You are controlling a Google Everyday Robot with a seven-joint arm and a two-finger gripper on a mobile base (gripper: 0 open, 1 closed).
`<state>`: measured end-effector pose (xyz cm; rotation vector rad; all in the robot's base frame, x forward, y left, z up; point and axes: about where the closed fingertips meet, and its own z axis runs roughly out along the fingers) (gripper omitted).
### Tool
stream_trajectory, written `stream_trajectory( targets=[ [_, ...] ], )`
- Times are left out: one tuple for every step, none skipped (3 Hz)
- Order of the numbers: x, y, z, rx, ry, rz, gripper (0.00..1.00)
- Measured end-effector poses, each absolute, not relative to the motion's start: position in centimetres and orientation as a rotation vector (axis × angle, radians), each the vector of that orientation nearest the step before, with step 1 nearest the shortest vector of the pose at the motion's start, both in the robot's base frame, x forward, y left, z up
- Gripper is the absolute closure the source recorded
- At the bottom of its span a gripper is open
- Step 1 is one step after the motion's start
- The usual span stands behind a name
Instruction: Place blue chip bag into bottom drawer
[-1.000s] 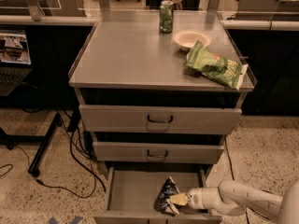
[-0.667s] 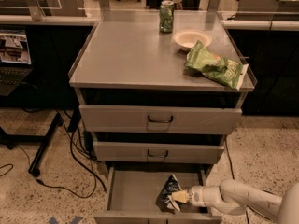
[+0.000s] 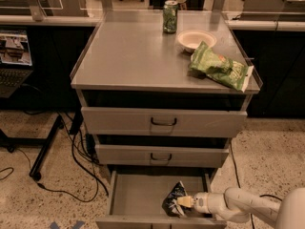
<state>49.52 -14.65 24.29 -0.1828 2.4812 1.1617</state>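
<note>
The bottom drawer (image 3: 136, 194) is pulled out, a shallow grey tray under two shut drawers. The blue chip bag (image 3: 172, 197) is inside it at the right, dark and crinkly, resting on or just above the drawer floor. My gripper (image 3: 182, 202) reaches in from the lower right on a white arm, and its yellowish fingers are shut on the right side of the bag.
On the cabinet top (image 3: 128, 51) stand a green can (image 3: 169, 16), a white bowl (image 3: 195, 39) and a light green chip bag (image 3: 220, 68). The top drawer (image 3: 163, 122) and the middle drawer (image 3: 161, 156) are shut. Cables (image 3: 76, 166) and a stand leg (image 3: 43, 149) lie on the floor at the left.
The gripper and the bag have shifted very slightly within the drawer; otherwise nothing has visibly changed.
</note>
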Motion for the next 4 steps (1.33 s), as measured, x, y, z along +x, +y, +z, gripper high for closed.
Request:
stream_trajectory(
  targets=[
    [49.7,-15.1,22.3,-0.101,2.498,1.165,1.00],
    [49.8,-15.7,20.5,-0.010,2.529,1.198,0.81],
    [49.8,-15.8,20.4,-0.005,2.530,1.199,0.58],
    [49.8,-15.8,20.4,-0.005,2.530,1.199,0.35]
  ],
)
